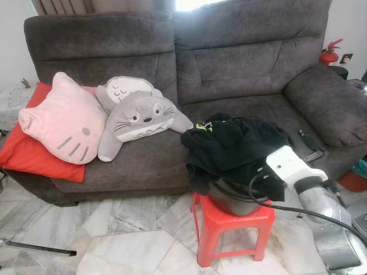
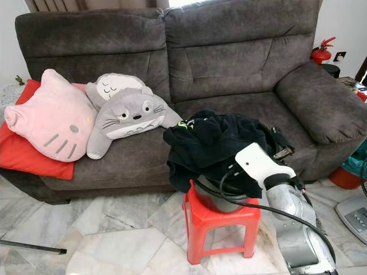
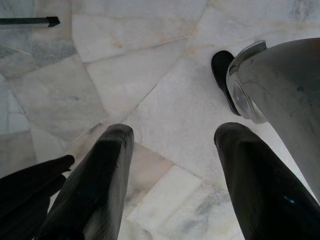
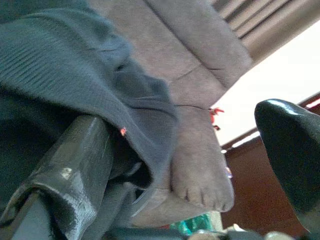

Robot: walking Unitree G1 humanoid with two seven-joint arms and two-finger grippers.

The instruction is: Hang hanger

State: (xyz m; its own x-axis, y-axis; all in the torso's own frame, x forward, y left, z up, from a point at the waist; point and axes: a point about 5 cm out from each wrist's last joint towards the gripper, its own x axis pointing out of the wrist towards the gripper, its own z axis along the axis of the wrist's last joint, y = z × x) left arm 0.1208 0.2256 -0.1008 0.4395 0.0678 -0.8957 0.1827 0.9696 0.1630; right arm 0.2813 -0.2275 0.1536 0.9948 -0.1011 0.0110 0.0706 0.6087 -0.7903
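A heap of black clothing with a green print lies over a dark basin on a red plastic stool in front of the sofa. My right arm reaches into the heap from the right, its white wrist against the cloth. In the right wrist view the right gripper is open: one finger lies under a fold of dark fabric, the other stands apart to the side. My left gripper hangs open over the marble floor with nothing between its fingers.
A grey sofa stands behind the stool, holding a pink cat pillow, a grey plush and a red cushion. A small black object lies on the seat. A black rod lies on the floor at left. A fire extinguisher stands at back right.
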